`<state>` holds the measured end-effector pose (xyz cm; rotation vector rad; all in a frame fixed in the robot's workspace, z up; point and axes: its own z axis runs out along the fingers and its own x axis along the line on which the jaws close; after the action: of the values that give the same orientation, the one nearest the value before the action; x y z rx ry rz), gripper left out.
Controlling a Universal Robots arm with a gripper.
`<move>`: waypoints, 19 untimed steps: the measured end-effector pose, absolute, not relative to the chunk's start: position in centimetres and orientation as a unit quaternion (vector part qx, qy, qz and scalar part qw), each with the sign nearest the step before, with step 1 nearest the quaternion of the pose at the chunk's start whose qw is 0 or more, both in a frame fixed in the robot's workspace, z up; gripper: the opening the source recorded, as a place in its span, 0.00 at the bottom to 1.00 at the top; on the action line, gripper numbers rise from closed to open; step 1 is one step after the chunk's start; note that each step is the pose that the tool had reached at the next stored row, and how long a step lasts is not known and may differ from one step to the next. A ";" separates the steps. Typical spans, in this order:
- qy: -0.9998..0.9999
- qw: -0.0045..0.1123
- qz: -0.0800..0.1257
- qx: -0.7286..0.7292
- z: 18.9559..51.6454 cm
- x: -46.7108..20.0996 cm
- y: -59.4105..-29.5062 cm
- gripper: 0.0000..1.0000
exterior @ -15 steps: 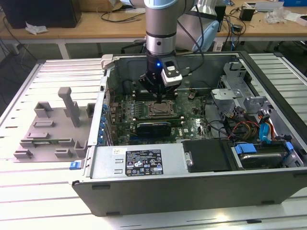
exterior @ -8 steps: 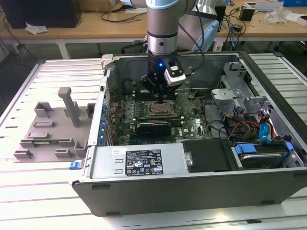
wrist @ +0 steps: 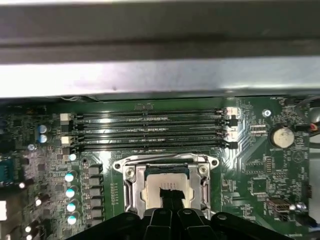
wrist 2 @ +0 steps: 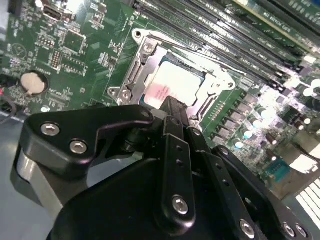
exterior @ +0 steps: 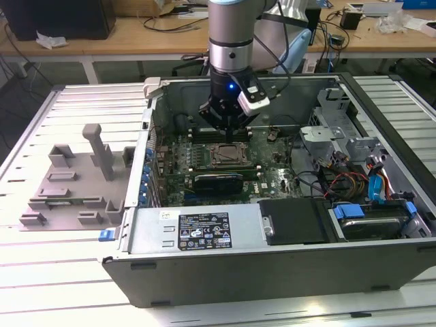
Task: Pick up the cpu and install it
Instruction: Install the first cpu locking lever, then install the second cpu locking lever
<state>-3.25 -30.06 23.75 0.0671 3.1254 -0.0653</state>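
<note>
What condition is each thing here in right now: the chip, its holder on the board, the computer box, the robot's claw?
Silvery-white square cpu: lying flat inside the socket frame, under the gripper tip.
Metal-framed motherboard socket: uncovered, cpu top exposed.
Grey metal computer case: side panel off, lying open-side up.
Black gripper: over the socket, tip at the cpu; shut, holding nothing.
Grey plastic tray: on the table outside the case, no chip visible.
</note>
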 end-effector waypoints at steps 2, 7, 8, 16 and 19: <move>1.000 0.007 -0.021 0.021 24.4 -3.3 -30.1 0.11; 1.000 0.007 -0.021 0.020 24.8 -3.2 -30.2 0.11; 1.000 0.007 -0.021 0.020 24.8 -3.3 -30.3 0.11; 1.000 0.007 -0.021 0.020 24.8 -3.2 -30.3 0.11; 1.000 0.007 -0.021 0.020 24.8 -3.2 -30.3 0.11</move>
<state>-3.25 -30.34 24.78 0.0634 3.1254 -0.0654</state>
